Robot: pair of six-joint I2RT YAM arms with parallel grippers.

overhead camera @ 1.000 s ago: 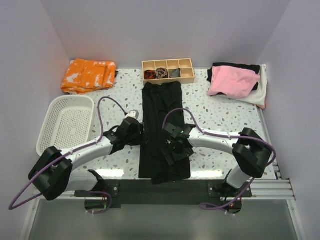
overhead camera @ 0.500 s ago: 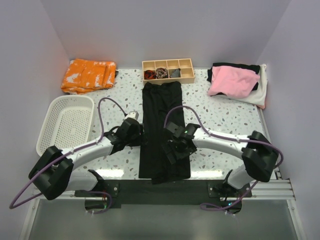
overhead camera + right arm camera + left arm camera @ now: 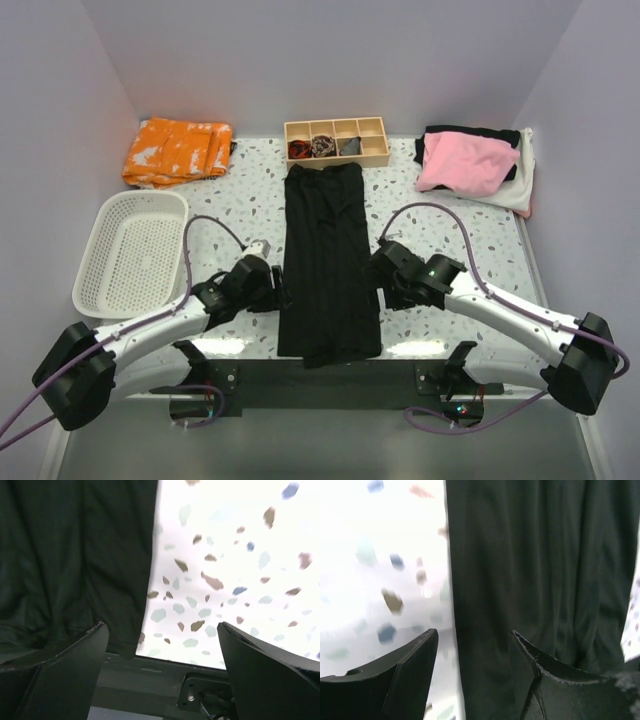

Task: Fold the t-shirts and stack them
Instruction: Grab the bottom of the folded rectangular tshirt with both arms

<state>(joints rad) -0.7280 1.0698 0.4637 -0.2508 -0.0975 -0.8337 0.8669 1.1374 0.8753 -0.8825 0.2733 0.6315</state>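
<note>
Lying folded in a long strip, the black t-shirt (image 3: pixel 330 260) is flanked by two spread grippers.
From above, the strip is seen running from the desk's near edge to the wooden tray (image 3: pixel 336 142) at the far edge. The left gripper (image 3: pixel 279 296) is held just beside its left side and the right gripper (image 3: pixel 379 277) just beside its right. A pile of t-shirts (image 3: pixel 470 163) is heaped in the far right corner. At the left wrist, the fingers (image 3: pixel 407 672) are parted astride the shirt's edge. At the right wrist, the fingers (image 3: pixel 62 667) are spread wide, with the shirt's right edge framed between them.
</note>
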